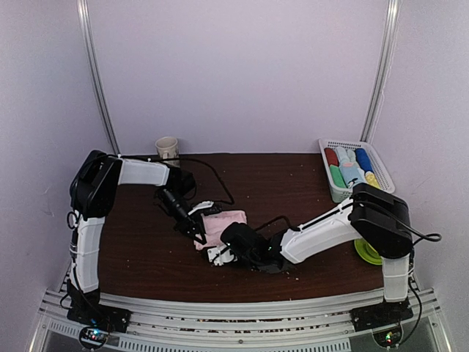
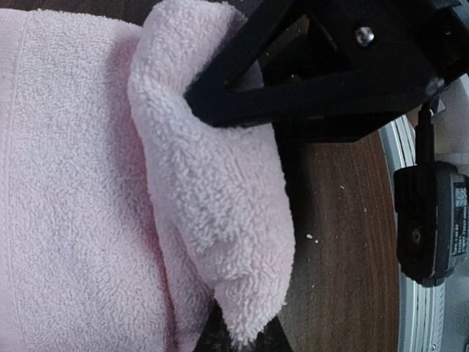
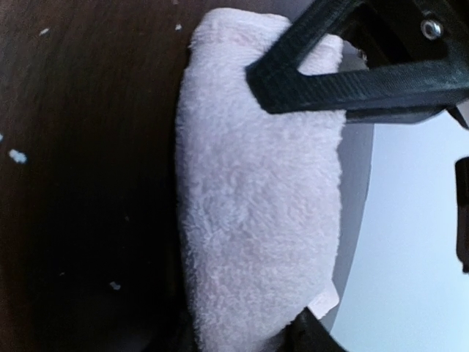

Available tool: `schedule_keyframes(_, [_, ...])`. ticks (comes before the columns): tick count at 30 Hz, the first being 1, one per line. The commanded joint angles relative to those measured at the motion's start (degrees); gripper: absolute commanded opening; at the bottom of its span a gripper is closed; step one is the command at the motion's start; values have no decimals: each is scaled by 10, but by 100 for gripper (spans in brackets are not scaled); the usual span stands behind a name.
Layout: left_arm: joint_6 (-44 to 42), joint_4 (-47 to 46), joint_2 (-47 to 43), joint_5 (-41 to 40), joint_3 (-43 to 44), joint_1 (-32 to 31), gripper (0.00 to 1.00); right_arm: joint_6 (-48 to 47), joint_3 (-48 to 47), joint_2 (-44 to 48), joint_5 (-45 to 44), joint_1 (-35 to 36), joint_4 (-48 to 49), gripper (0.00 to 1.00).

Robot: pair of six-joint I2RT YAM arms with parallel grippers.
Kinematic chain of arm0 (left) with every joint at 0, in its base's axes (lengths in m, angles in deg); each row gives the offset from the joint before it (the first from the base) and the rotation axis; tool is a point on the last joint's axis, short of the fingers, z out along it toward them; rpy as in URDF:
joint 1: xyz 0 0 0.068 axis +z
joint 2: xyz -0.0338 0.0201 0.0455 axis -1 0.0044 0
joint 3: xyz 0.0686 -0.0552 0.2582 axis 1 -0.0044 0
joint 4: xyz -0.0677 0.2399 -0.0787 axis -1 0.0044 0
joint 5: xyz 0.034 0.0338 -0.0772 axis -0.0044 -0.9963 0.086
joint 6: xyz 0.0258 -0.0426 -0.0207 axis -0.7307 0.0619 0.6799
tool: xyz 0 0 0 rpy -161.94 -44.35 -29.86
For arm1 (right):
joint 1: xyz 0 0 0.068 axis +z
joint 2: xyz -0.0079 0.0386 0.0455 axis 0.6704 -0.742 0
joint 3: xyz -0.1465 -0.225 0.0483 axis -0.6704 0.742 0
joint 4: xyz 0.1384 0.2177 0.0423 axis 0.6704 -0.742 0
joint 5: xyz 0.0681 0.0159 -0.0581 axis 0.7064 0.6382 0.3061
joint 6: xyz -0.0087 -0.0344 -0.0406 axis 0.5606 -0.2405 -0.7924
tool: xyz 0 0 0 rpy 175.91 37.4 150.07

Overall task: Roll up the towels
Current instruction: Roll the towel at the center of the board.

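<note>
both arms are bolted at the near edge of the dark brown wooden table [image 1: 146, 257] and reach inward to meet near its middle. the right arm is folded low, its forearm running leftward just above the tabletop. the left arm rises from its base, bends at the elbow and slopes down and to the right.

right pincer [image 3: 278, 198]: its fingers stand on either side of the rolled near end of the plain pale pink terry towel [image 2: 73, 183], and both touch the fabric. whether they clamp it cannot be told.

left pincer [image 1: 199, 233]: closed, pinching a raised fold at the towel's left edge. the fold curls over toward the flat part.

the towel lies on the table between the two pincers, its flat part extending beyond them. the right pincer and wrist cover the towel's near edge in the top view.

a round green object [image 1: 366, 253] lies well to the right of the right pincer, partly hidden by that arm's upright link.

far right of both pincers, at the table's back corner, a white slatted plastic basket [image 1: 386, 176] holds rolled cloths [image 1: 350, 170] in red, green, blue, yellow and light blue.

beyond the left pincer, at the back edge, stands a pale paper cup [image 1: 167, 149].
</note>
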State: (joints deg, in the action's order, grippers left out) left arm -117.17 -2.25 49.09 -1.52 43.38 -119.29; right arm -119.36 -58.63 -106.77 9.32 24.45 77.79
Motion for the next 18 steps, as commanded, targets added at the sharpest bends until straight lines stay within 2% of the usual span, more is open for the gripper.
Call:
schedule_keyframes(1, [-14,35,45,-105,-16,7,0,17,-28,-24,2,-11,-60,31])
schedule_keyframes(5, [-19,35,42,-107,-16,9,0,32,-54,-34,20,-17,-102,19])
schedule_keyframes(8, [-22,33,35,-110,-17,11,0,40,-70,-44,30,-20,-132,15])
schedule_keyframes(11, [-23,27,21,-119,-19,14,8,45,-80,-48,47,-23,-157,12])
schedule_keyframes(13, [-23,18,7,-124,-22,18,17,53,-87,-49,63,-26,-175,11])
schedule_keyframes(18, [-22,-9,-50,-126,-34,36,55,75,-110,-47,100,-32,-218,9])
